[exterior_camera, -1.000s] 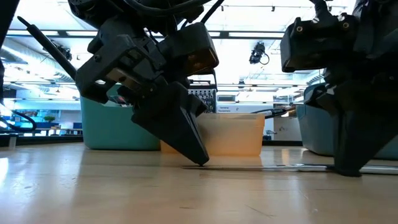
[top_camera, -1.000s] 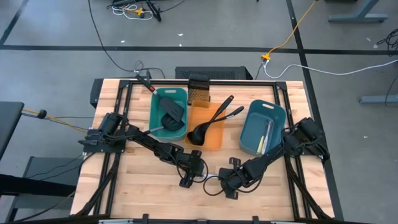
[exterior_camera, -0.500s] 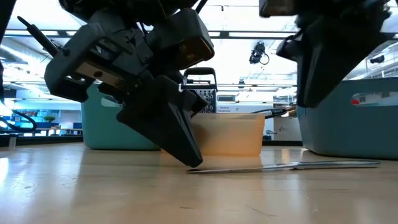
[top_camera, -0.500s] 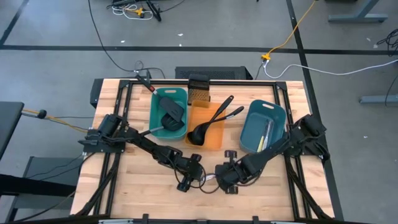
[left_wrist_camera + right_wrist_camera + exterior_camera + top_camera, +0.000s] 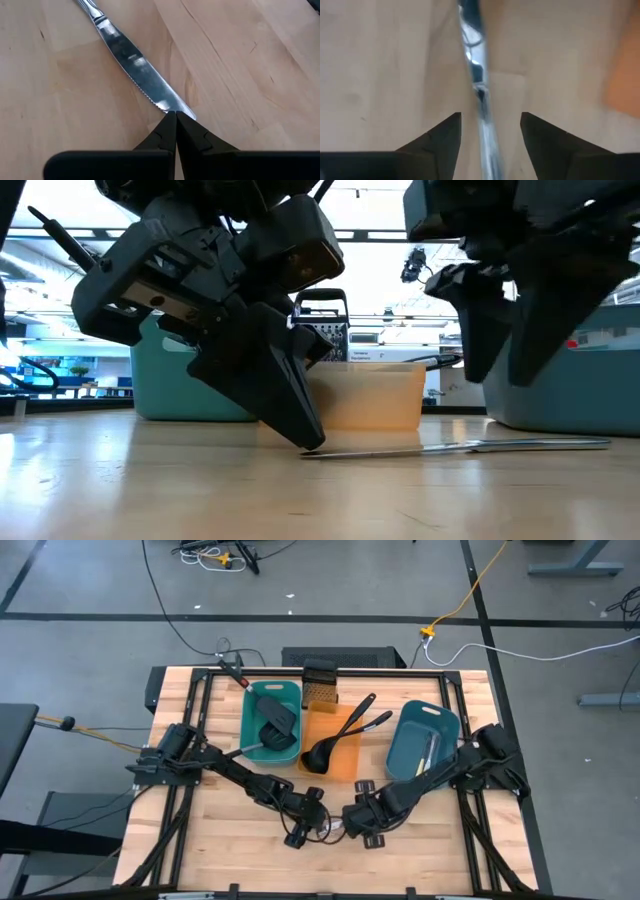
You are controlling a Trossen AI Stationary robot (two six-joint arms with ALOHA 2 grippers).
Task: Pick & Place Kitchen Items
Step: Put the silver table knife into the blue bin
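A silvery table knife lies flat on the wooden table, its blade toward my left gripper. The shut tips of my left gripper come down on the blade's end. My right gripper hangs open above the handle, one finger on either side and clear of it. Black-headed spatulas lie in the teal tray, black ladles in the orange tray, and cutlery pieces in the blue tray. My left gripper touches the tip of the knife's blade with its shut fingertips. The fingers slant down onto it from above. The knife stays flat on the table.
The three trays stand side by side across the far half of the table, and a small dark mesh box stands behind the orange one. Bare wood lies on the near side of both grippers.
My right gripper has let go of the knife's handle end, opened, risen off the table and drifted toward the left arm. The knife stays flat on the table under my left gripper's tips.
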